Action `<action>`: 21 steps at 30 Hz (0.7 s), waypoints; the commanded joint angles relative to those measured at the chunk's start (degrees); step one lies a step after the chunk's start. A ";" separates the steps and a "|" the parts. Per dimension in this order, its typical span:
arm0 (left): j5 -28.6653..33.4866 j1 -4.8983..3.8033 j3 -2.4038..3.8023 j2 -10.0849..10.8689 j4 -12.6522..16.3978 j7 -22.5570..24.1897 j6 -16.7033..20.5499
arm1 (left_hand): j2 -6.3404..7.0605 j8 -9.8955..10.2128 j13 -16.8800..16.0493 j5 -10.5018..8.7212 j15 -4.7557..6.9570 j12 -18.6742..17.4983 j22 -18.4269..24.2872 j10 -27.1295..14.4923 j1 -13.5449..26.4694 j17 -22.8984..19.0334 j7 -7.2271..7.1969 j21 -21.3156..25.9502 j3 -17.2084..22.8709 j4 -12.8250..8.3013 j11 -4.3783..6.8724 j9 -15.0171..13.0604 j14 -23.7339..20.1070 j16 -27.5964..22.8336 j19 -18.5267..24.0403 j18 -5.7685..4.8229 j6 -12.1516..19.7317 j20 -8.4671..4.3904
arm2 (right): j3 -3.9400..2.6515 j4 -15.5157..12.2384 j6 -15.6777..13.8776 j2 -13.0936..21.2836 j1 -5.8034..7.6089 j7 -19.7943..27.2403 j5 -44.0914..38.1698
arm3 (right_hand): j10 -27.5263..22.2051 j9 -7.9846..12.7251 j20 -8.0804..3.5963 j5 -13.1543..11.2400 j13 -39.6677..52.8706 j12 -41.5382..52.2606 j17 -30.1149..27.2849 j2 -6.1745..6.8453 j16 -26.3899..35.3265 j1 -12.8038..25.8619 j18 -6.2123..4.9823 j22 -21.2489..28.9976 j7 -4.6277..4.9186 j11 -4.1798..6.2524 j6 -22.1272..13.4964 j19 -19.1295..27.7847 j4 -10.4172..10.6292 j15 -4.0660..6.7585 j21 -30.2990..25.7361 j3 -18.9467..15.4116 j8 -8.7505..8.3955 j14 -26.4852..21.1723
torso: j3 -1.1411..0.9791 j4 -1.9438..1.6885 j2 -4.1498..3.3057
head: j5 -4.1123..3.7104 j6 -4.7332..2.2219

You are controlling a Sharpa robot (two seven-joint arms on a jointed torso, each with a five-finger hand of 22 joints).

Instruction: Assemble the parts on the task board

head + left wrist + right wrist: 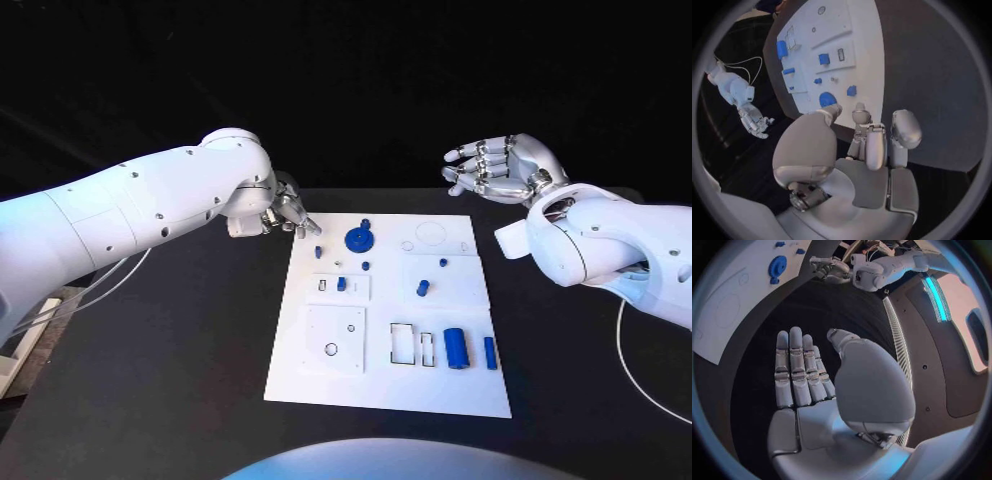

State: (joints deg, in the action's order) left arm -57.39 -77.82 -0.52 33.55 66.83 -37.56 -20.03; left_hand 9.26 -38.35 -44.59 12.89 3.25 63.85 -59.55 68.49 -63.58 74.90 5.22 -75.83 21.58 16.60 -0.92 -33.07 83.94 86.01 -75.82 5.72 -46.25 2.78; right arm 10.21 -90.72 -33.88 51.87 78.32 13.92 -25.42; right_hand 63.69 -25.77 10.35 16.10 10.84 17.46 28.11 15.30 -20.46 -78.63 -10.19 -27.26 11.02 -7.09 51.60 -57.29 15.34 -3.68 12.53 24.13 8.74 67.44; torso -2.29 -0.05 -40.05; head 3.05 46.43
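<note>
Left hand (284, 217) fingers curled, empty, beside the smooth white board (389, 400); right hand (498, 166) partly open. Blue cylinder (456, 347) lies lengthwise.

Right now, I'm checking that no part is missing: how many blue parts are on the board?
9: a gear and two small pieces by the left hand; four small ones midway; a cylinder and bar nearest. Some may be hidden.

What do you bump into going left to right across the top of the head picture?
Left hand → small blue part at the board's corner → blue gear → task board → right hand.
</note>
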 commanded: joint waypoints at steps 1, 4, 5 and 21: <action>-1.56 -0.04 -0.39 -0.67 -1.32 1.55 -0.66 | 0.32 0.52 0.42 -0.03 -0.47 -0.44 0.11 -0.64 -0.35 6.35 0.22 0.39 -0.45 -0.04 -0.05 0.25 3.72 -0.37 0.21 0.27 0.40 0.42 | -0.01 -0.07 0.27 0.00 -0.04 0.44 -0.14 | 0.46 0.05 0.22 -0.18 -0.09 -0.38 -0.06 -0.11 0.39 0.47 -0.22 0.10 0.27 0.01 0.24 0.26 0.05 -0.23 -0.22 -0.04 -0.27 0.03 | 0.05 0.03 -0.16 | -0.16 -0.10; -1.48 -0.02 -0.77 -1.25 -2.41 1.85 -0.86 | 0.24 0.95 1.23 -0.05 -0.59 -0.98 0.12 -1.23 -0.34 6.31 0.37 0.42 -0.73 0.00 -0.19 0.61 3.70 -0.39 0.23 0.27 0.50 0.53 | -0.01 -0.11 0.28 0.03 -0.04 0.33 -0.14 | 0.47 0.05 0.22 -0.18 -0.12 -0.39 -0.06 -0.14 0.41 0.50 -0.22 0.12 0.27 0.01 0.24 0.25 0.06 -0.23 -0.23 -0.04 -0.27 0.04 | 0.05 0.04 -0.22 | 0.05 -0.07; -1.42 -0.01 -0.85 -1.42 -2.73 1.92 -0.91 | 0.22 1.00 1.24 -0.05 -0.61 -0.99 0.15 -1.26 -0.32 6.31 0.39 0.43 -0.77 0.01 -0.21 0.65 3.70 -0.38 0.24 0.28 0.51 0.54 | -0.01 -0.12 0.29 0.04 -0.04 0.31 -0.14 | 0.47 0.05 0.22 -0.18 -0.12 -0.39 -0.06 -0.14 0.41 0.50 -0.22 0.12 0.27 0.01 0.24 0.25 0.06 -0.23 -0.23 -0.04 -0.27 0.04 | 0.00 0.05 -0.20 | 0.05 0.01; 1.17 0.06 -1.77 -3.66 -5.79 3.29 -2.98 | 0.04 2.37 1.31 -1.89 -0.96 -0.74 -0.01 -1.48 1.97 6.11 0.66 0.40 -3.72 0.19 -0.53 2.20 3.59 -0.48 0.23 0.29 0.15 0.95 | -0.01 -0.01 0.36 -0.42 -0.03 0.16 -0.13 | 0.47 0.06 0.23 -0.18 -0.17 -0.40 -0.06 -0.14 0.44 0.53 -0.22 0.14 0.28 0.00 0.23 0.25 0.06 -0.23 -0.25 -0.04 -0.28 0.05 | 0.00 0.01 -0.03 | 0.41 0.48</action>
State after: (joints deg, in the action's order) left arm -57.58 -77.74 -2.29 30.15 61.12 -35.54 -21.10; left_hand 9.21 -36.15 -43.23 11.19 2.64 62.95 -59.46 67.24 -62.09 74.90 5.61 -75.60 18.18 16.84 -1.52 -30.92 84.14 85.80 -75.66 5.73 -45.87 3.41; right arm 10.21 -90.72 -33.88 51.53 78.31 13.81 -25.40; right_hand 63.69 -25.77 10.35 16.10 10.77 17.25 28.11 15.30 -20.23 -78.64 -10.19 -27.19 11.02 -7.09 51.60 -57.29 15.34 -3.68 12.53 24.14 8.74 67.44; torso -2.27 -0.03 -40.13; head 3.43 46.87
